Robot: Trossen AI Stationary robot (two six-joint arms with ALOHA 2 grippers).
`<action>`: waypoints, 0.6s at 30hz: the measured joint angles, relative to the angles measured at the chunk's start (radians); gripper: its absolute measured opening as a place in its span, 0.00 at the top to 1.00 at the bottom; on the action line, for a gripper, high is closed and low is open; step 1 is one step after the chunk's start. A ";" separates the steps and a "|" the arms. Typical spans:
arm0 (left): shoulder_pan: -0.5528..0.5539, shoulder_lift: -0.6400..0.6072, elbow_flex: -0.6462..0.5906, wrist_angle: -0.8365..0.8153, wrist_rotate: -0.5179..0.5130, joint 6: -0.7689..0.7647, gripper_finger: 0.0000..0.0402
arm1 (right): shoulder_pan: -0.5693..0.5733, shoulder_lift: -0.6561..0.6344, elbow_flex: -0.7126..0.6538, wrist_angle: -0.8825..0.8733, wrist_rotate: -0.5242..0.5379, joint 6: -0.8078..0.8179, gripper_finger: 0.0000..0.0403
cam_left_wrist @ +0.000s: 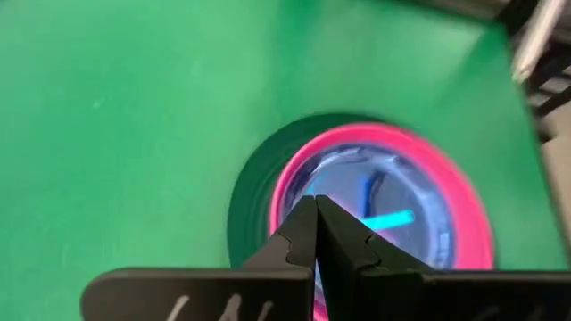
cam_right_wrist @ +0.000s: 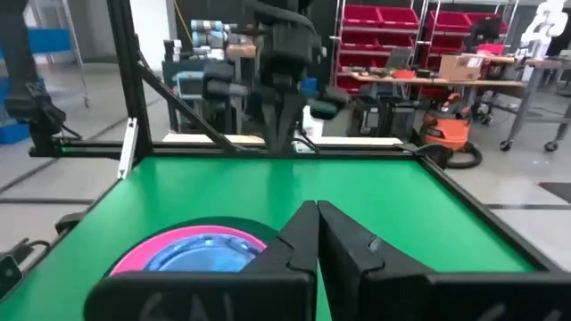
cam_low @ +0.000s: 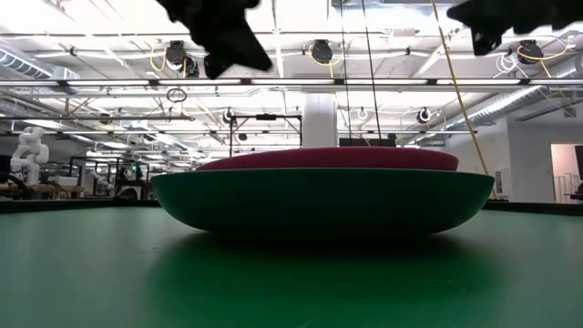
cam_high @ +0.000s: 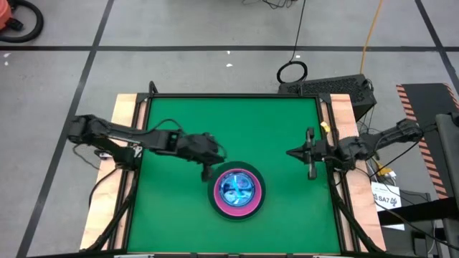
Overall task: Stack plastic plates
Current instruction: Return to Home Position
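Note:
The plates sit in one stack (cam_high: 237, 190) near the middle of the green table. The large dark green plate (cam_low: 323, 202) rests on the mat, with the hot pink plate (cam_low: 328, 159) in it and small translucent cyan and pink plates (cam_left_wrist: 384, 201) nested on top. I cannot make out the black plate. My left gripper (cam_high: 206, 173) is shut and hovers above the stack's far-left rim (cam_left_wrist: 317, 207), well clear of it in the low view (cam_low: 228, 46). My right gripper (cam_high: 289, 153) is shut and held in the air right of the stack (cam_right_wrist: 317, 209).
Green mat (cam_high: 179, 122) lies bare around the stack, inside a black frame with wooden side strips (cam_high: 125, 107). Cables and a dark box (cam_high: 337, 87) lie beyond the far right corner. The left arm (cam_right_wrist: 285, 53) shows across the table in the right wrist view.

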 joint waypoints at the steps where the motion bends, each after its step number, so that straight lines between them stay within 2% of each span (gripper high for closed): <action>1: -0.004 -0.032 -0.024 0.016 -0.001 -0.005 0.99 | 0.000 0.000 -0.033 0.045 0.004 -0.001 1.00; 4: -0.014 -0.114 -0.047 0.027 -0.015 -0.034 0.99 | 0.000 0.000 -0.118 0.185 0.005 -0.011 1.00; 8: -0.013 -0.173 -0.016 -0.131 -0.023 -0.037 0.98 | 0.000 0.000 -0.207 0.317 0.005 -0.008 1.00; 11: -0.013 -0.184 0.021 -0.230 -0.024 -0.041 0.97 | 0.000 -0.001 -0.246 0.345 0.005 -0.006 1.00; 14: -0.012 -0.176 0.034 -0.179 -0.051 -0.045 0.97 | 0.000 -0.001 -0.271 0.351 0.005 -0.001 1.00; 16: -0.026 -0.161 0.028 -0.092 -0.064 0.022 0.96 | 0.000 -0.002 -0.289 0.355 0.005 0.000 1.00; 18: -0.051 -0.158 0.002 -0.085 -0.088 0.094 0.96 | 0.000 -0.002 -0.306 0.366 0.003 -0.002 1.00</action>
